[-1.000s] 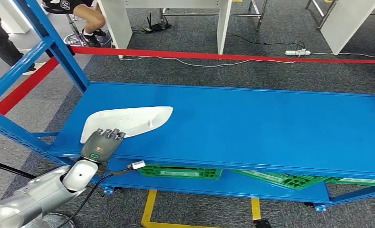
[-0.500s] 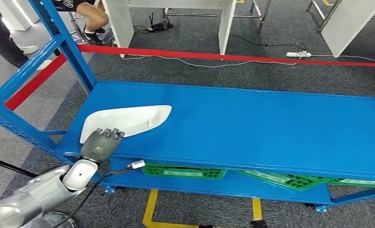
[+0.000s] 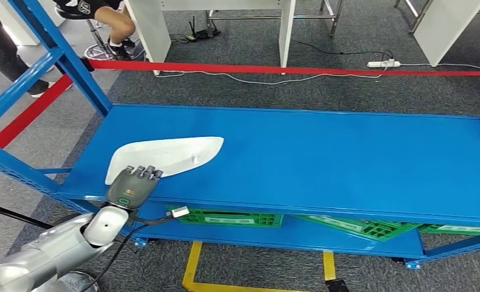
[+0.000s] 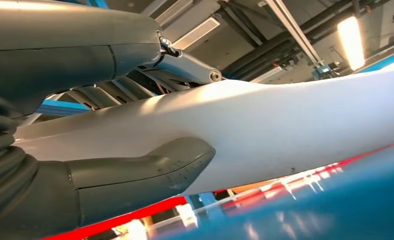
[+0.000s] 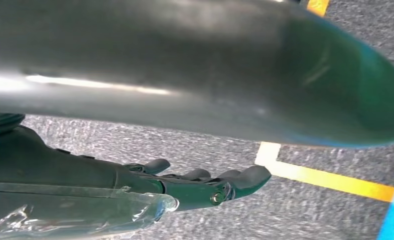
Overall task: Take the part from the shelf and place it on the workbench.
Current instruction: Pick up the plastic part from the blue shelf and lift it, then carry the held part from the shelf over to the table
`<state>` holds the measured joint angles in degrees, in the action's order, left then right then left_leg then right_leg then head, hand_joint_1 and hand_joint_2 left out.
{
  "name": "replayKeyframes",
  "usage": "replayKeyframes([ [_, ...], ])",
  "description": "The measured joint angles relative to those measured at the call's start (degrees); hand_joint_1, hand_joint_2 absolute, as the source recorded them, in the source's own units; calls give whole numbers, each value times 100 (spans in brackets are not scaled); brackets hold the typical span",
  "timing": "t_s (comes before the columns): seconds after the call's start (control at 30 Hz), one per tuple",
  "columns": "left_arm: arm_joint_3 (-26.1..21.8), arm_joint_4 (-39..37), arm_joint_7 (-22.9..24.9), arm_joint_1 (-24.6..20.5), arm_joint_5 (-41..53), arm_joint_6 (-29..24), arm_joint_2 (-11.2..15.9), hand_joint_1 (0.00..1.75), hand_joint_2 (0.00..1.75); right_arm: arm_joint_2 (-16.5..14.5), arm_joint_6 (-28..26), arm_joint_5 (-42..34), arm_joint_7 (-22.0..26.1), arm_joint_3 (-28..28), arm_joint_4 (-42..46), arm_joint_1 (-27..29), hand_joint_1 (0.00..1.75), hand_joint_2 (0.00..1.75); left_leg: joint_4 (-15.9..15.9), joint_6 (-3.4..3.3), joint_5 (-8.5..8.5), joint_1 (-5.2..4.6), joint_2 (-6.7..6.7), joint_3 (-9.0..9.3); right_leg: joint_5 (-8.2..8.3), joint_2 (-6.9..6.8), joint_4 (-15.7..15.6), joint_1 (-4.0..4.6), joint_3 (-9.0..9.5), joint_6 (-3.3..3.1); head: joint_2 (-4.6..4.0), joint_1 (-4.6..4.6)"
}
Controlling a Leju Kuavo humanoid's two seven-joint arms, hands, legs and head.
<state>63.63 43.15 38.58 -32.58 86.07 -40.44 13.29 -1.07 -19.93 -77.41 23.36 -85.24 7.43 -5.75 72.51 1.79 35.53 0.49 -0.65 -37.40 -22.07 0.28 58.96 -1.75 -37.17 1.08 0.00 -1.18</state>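
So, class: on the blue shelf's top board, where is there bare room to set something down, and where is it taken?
The blue shelf is bare from the white part's pointed tip across to its far right end, and along the back edge. It is crowded only at the front left corner, where the left hand holds the part.

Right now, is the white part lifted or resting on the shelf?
Cannot tell. The left hand grips the white part at the blue shelf; contact underneath is hidden.

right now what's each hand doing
Left hand: grips the white part, thumb under, fingers over.
Right hand: holds nothing, fingers loosely apart, hanging above the floor.
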Motion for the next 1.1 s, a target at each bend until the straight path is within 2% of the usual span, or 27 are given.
replayKeyframes([
  [0.03, 15, 0, 9, -7, 0, 0, 1, 175, 175, 0, 2, -2, 2, -1, 0, 2, 0, 0, -34, 5, -75, 11, 1, 54, 37, 2, 1, -5, -40, 11, 0, -1],
  [0.07, 27, 0, 14, -19, 0, 0, 1, 175, 175, 0, 5, -3, 5, -2, 0, 2, 0, 0, -277, 13, -237, 27, 2, 214, 74, 5, 2, -14, -78, 33, 0, -1],
  [0.13, 47, 0, 15, -56, 0, 0, -9, 175, 175, 4, 13, -6, 11, -2, -2, -5, 0, 0, -1041, 49, -534, 61, 2, 677, 148, 16, 8, -22, -144, 104, 0, 9],
  [0.17, 56, 0, 15, -71, 0, 0, -16, 175, 175, 7, 14, -8, 14, -3, -3, -10, 0, 0, -1323, 47, -607, 66, -10, 832, 192, 22, 2, -14, -168, 150, 0, 13],
  [0.2, 66, 0, 15, -80, 0, 0, -22, 175, 175, 9, 14, -11, 15, -3, -5, -12, 0, 0, -1479, 36, -626, 64, -23, 900, 244, 28, -11, -5, -186, 196, 0, 20],
  [0.23, 78, 0, 15, -81, 0, 0, -28, 175, 175, 12, 13, -15, 15, -4, -7, -8, 0, 0, -1520, 2, -630, 50, -37, 886, 304, 32, -41, 0, -198, 240, 0, 21],
  [0.3, 106, 0, 15, -72, 0, 0, -38, 175, 175, 10, 13, -19, 16, -5, -7, 13, 0, 0, -1511, -110, -714, 40, -32, 786, 383, 32, -99, -17, -225, 317, 0, 16],
  [0.33, 119, 0, 15, -70, 0, 0, -42, 175, 175, 10, 13, -20, 16, -6, -7, 27, 0, 0, -1513, -169, -767, 37, -23, 740, 298, 21, -51, -21, -265, 339, 0, 7],
  [0.37, 127, 0, 15, -71, 0, 1, -44, 175, 175, 10, 13, -21, 16, -7, -7, 37, 0, 0, -1518, -224, -824, 36, -13, 688, 107, 10, 126, -18, -335, 349, 0, 1],
  [0.43, 136, 0, 15, -71, 0, 2, -42, 175, 175, 10, 13, -22, 16, -9, -7, 43, 0, 0, -1516, -293, -929, 8, -3, 574, -466, -8, 858, 8, -545, 341, 0, -21],
  [0.47, 143, 0, 15, -70, 0, 2, -44, 175, 175, 9, 13, -22, 16, -9, -7, 40, 0, 0, -1514, -312, -980, -14, 0, 510, -690, -8, 1270, 23, -634, 332, 0, -26],
  [0.5, 150, 0, 15, -69, 0, 2, -46, 175, 175, 9, 14, -22, 16, -9, -7, 36, 0, 0, -1511, -323, -1028, -36, 2, 449, -806, -7, 1557, 41, -664, 316, 0, -28],
  [0.53, 155, 0, 15, -69, 0, 2, -48, 175, 175, 9, 14, -23, 16, -9, -7, 34, 0, 0, -1510, -327, -1073, -56, 2, 393, -808, -7, 1637, 63, -591, 290, 0, -28],
  [0.57, 158, 0, 16, -71, 0, 2, -49, 175, 175, 9, 14, -23, 16, -9, -7, 33, 0, 0, -1508, -327, -1115, -71, 2, 343, -722, -5, 1487, 89, -401, 253, 0, -29],
  [0.6, 159, 0, 16, -75, 0, 2, -49, 175, 175, 9, 13, -24, 16, -9, -7, 29, 0, 0, -1508, -322, -1153, -82, 1, 303, -604, -3, 1136, 116, -110, 207, 0, -29],
  [0.67, 158, 0, 19, -87, 0, 2, -45, 175, 175, 14, 12, -25, 16, -9, -7, 6, 0, 0, -1504, -288, -1229, -101, 1, 239, -537, 8, 329, 163, 474, 117, 0, -24],
  [0.7, 158, 0, 20, -91, 0, 2, -43, 175, 175, 16, 11, -25, 17, -10, -7, -6, 0, 0, -1503, -261, -1268, -104, 1, 220, -552, 15, 74, 181, 635, 90, 0, -24],
  [0.73, 161, 0, 21, -92, 0, 2, -42, 175, 175, 17, 11, -25, 17, -10, -7, -14, 0, 0, -1504, -230, -1310, -103, 2, 204, -579, 21, -34, 194, 690, 70, 0, -21],
  [0.8, 167, 0, 22, -82, 0, 3, -38, 175, 175, 14, 12, -25, 16, -11, -6, -12, 0, 0, -1509, -163, -1366, -95, -2, 175, -495, 18, -73, 190, 640, 18, 0, -25],
  [0.83, 169, 0, 22, -78, 0, 4, -36, 175, 175, 10, 11, -25, 16, -11, -6, -15, 0, 0, -1471, -126, -1300, -93, -2, 137, -439, 11, -91, 178, 600, -24, 0, -19],
  [0.87, 170, 0, 23, -77, 0, 4, -32, 175, 175, 8, 10, -27, 16, -11, -6, -22, 0, 0, -1346, -91, -1141, -88, -1, 74, -373, 3, -114, 161, 544, -61, 0, -15],
  [0.9, 170, 0, 24, -80, 0, 4, -29, 175, 175, 6, 8, -30, 17, -11, -6, -28, 0, 0, -1112, -59, -895, -75, 2, -18, -307, -2, -128, 146, 479, -85, 0, -10],
  [0.97, 172, 0, 26, -78, 0, 4, -25, 175, 175, 9, 7, -38, 18, -11, -7, -24, 0, 0, -384, -5, -381, -48, 4, -231, -176, -5, -128, 137, 309, -98, 0, -5],
  [1.0, 174, 0, 26, -74, 0, 4, -25, 175, 175, 8, 8, -39, 18, -11, -7, -18, 0, 0, -73, 17, -269, -35, 4, -289, -107, -9, -125, 132, 221, -92, 0, -5],
  [1.03, 176, 0, 27, -70, 0, 4, -26, 175, 175, 8, 9, -40, 18, -11, -7, -15, 0, 0, 99, 35, -291, -22, 4, -278, -39, -15, -122, 125, 133, -81, 0, -5],
  [1.07, 177, 0, 28, -72, 0, 4, -26, 175, 175, 7, 9, -42, 18, -11, -7, -16, 0, 0, 79, 52, -428, -9, 5, -177, 26, -21, -118, 114, 50, -65, 0, -5],
  [1.1, 177, 0, 29, -80, 0, 3, -27, 175, 175, 7, 9, -44, 18, -11, -7, -19, 0, 0, -125, 68, -607, 6, 5, 16, 88, -24, -114, 101, -26, -40, 0, -4],
])
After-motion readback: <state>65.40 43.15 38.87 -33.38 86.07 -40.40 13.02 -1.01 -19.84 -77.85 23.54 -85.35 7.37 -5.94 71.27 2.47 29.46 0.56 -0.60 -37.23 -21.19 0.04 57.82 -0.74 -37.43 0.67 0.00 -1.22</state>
